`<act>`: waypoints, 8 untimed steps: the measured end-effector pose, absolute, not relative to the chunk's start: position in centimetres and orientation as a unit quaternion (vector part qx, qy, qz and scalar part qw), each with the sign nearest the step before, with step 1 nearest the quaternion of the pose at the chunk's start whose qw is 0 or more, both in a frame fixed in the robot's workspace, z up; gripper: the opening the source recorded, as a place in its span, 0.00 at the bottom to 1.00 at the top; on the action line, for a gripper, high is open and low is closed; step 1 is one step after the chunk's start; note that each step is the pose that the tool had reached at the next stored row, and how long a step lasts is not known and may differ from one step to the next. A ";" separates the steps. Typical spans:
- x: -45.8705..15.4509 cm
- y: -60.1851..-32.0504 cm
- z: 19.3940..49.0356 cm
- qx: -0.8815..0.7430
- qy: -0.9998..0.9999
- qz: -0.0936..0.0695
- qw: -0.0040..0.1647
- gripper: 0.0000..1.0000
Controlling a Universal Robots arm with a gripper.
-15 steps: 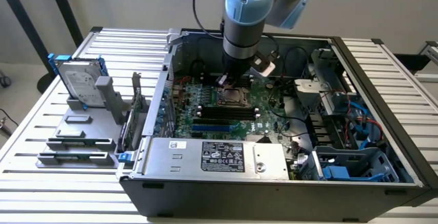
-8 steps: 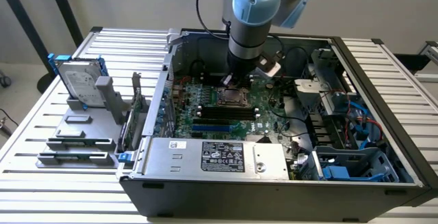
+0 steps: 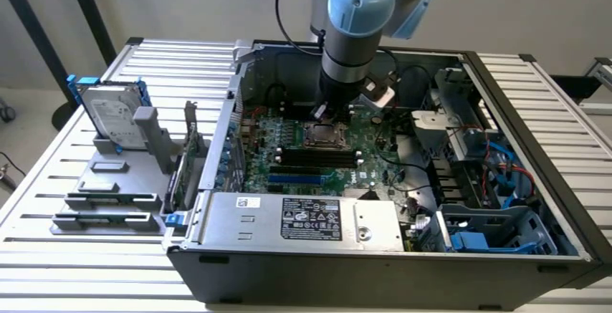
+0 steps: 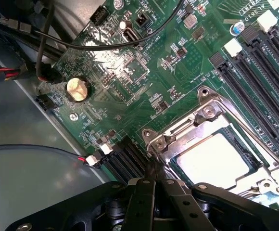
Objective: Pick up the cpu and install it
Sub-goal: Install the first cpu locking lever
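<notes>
- Tool (image 4: 155, 175) sits closed above the motherboard (image 4: 130, 72), its fingers pressed together with nothing between them; you see it at the socket's edge.
- Cpu (image 4: 215, 158) lies flat in the socket frame (image 4: 204, 113), silver top up.
- Your arm (image 3: 354, 34) reaches down into the open computer case (image 3: 517, 205) on the bench (image 3: 57, 184).

this looks like a lab or workshop where a robot works on computers; an open computer case (image 3: 383, 256) sits on a metal table made of long silver slats (image 3: 172, 62); inside the case is a green board (image 4: 130, 82) full of tiny parts; at 9 o'clock from the case a grey stand (image 3: 110, 184) keeps spare parts, like a hard drive (image 3: 110, 116); a blue and grey robot arm (image 3: 359, 12) reaches down from 12 o'clock; the wall behind is plain
</notes>
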State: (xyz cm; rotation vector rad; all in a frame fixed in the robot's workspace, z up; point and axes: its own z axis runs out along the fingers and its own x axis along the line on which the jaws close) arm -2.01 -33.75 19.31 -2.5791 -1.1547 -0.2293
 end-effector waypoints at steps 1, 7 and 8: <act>-2.0 -33.8 19.3 -0.899 -0.402 -0.081 0.155 0.11; -2.0 -33.9 19.3 -0.898 -0.401 -0.084 0.162 0.11; -2.0 -34.0 19.3 -0.898 -0.401 -0.084 0.162 0.11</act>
